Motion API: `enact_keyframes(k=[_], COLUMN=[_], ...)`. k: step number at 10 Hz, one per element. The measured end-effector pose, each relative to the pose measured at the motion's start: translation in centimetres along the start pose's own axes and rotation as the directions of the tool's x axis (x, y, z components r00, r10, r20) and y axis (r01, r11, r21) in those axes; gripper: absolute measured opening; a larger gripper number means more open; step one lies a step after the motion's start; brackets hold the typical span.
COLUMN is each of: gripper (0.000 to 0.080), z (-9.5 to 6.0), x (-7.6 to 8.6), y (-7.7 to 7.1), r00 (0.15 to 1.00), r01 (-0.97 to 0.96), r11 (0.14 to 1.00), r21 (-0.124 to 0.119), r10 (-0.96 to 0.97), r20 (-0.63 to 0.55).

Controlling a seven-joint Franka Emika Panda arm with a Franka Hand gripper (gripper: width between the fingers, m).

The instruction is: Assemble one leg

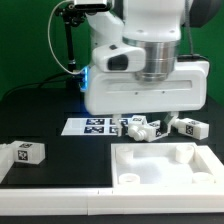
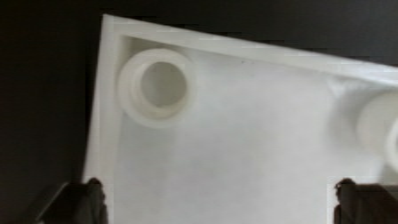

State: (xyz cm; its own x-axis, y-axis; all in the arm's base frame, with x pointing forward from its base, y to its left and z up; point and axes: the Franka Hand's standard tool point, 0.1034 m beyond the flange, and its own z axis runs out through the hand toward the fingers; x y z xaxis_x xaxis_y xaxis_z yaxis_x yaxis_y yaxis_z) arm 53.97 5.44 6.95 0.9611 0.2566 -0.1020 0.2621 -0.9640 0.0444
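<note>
Claw [image 2: 222, 203]: wide open, holding nothing | Spot: you hang over the panel [image 2: 249, 140], maybe to find its corner hole [image 2: 157, 85] | Leg [image 1: 24, 152]: alone, lower left of the exterior view (more legs [image 1: 140, 125] sit mid-frame), not grabbed yet.

My gripper [image 2: 222, 205] hung above the panel [image 2: 249, 125], pointing straight down at one holed corner. My dark fingers [image 2: 80, 200] stood wide apart, gripping nothing. My wrist [image 1: 150, 55] rose upright over the panel's far edge.
</note>
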Motion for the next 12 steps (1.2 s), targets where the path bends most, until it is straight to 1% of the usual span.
enact_keyframes(k=[1, 2, 3, 4, 5, 6, 7, 8, 9, 10, 11, 12], gripper=[0.0649, 0.0649, 0.0649, 0.0649, 0.0649, 0.0649, 0.0649, 0.0649, 0.0649, 0.0649, 0.0649, 0.0649], z=[-0.1, -0.1, -0.4, -0.6, -0.4, -0.4, -0.3, 0.0, 0.1, 0.1, 0.0, 0.0], x=[-0.9, -2.3, -2.7, -2.7, -2.9, -2.8, -3.1, -4.7, -5.9, -6.6, -7.5, -7.9], y=[-2.8, -6.0, -8.0, -9.1, -8.9, -8.8, -9.0, -9.9, -12.7, -14.5, -15.5, -14.7], r00=[0.999, 0.997, 0.991, 0.993, 0.992, 0.993, 0.995, 0.991, 0.977, 0.968, 0.954, 0.910], r01=[0.029, 0.073, 0.130, 0.118, 0.124, 0.122, 0.102, 0.032, 0.018, 0.037, 0.066, 0.060], r11=[1.000, 0.997, 0.992, 0.993, 0.992, 0.993, 0.995, 0.999, 0.999, 0.998, 0.997, 0.997], r21=[0.000, 0.004, -0.008, -0.013, -0.011, -0.011, -0.010, -0.018, -0.033, -0.043, -0.049, -0.056], r10=[-0.029, -0.073, -0.130, -0.118, -0.124, -0.122, -0.102, -0.030, -0.011, -0.025, -0.048, -0.031], r20=[-0.021, -0.020, -0.018, -0.018, 0.005, 0.003, 0.021, 0.128, 0.211, 0.251, 0.296, 0.413])
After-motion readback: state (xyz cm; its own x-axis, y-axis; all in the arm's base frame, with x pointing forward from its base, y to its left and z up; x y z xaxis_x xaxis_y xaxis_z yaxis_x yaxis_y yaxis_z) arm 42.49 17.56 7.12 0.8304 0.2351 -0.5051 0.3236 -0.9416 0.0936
